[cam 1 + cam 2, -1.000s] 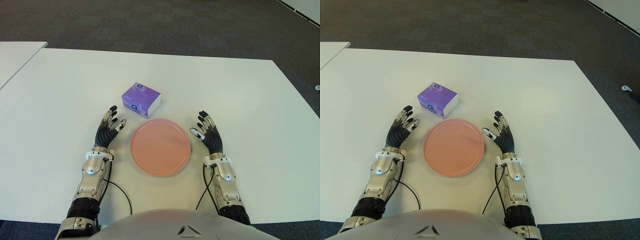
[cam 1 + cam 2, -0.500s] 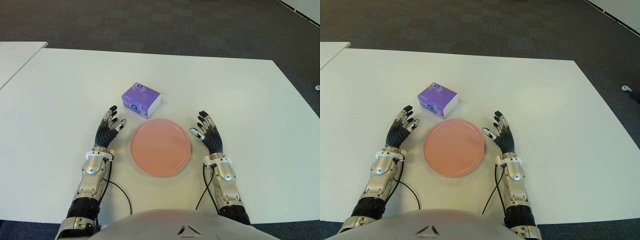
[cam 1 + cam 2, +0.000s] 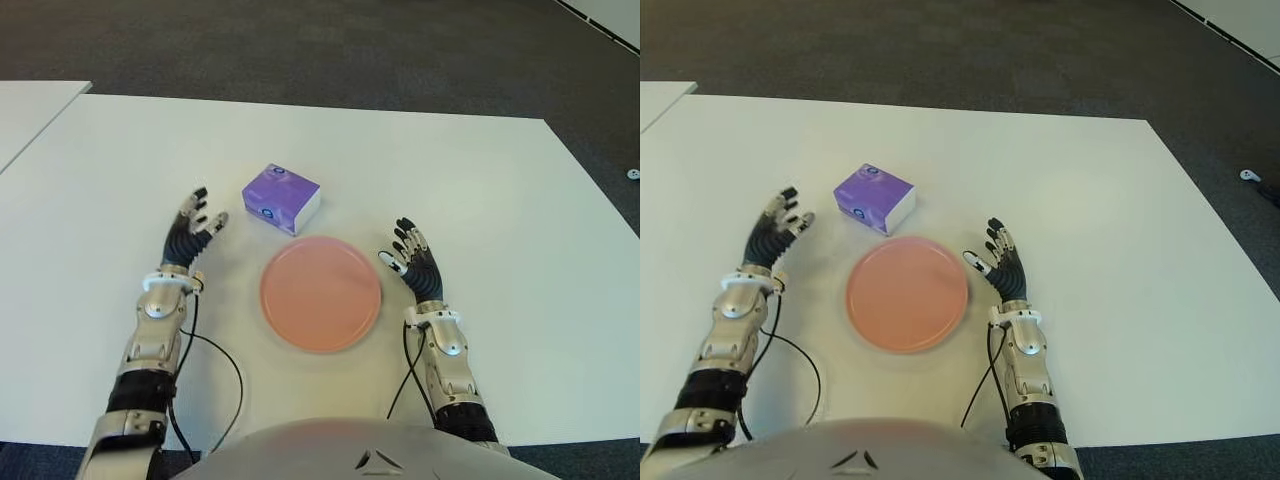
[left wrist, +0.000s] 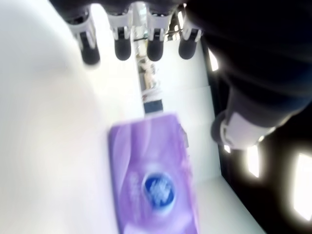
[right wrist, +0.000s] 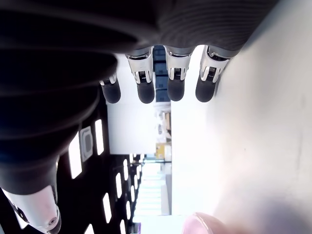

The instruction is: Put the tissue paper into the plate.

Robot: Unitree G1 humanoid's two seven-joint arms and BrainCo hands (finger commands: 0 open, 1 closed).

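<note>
A purple tissue pack (image 3: 281, 198) lies on the white table (image 3: 470, 180), just beyond the round pink plate (image 3: 320, 293). My left hand (image 3: 193, 228) hovers to the left of the pack with its fingers spread, holding nothing; in the left wrist view the tissue pack (image 4: 153, 180) shows close in front of the palm, apart from the fingers (image 4: 122, 46). My right hand (image 3: 413, 263) shows to the right of the plate, fingers extended and empty. The plate holds nothing.
A second white table (image 3: 30, 110) stands at the far left across a narrow gap. Dark carpet (image 3: 300, 45) lies beyond the table's far edge. Cables (image 3: 215, 365) trail from both forearms near the front edge.
My left hand has moved away from the plate, to the left and farther out, level with the tissue pack. The right hand, plate and pack have stayed put.
</note>
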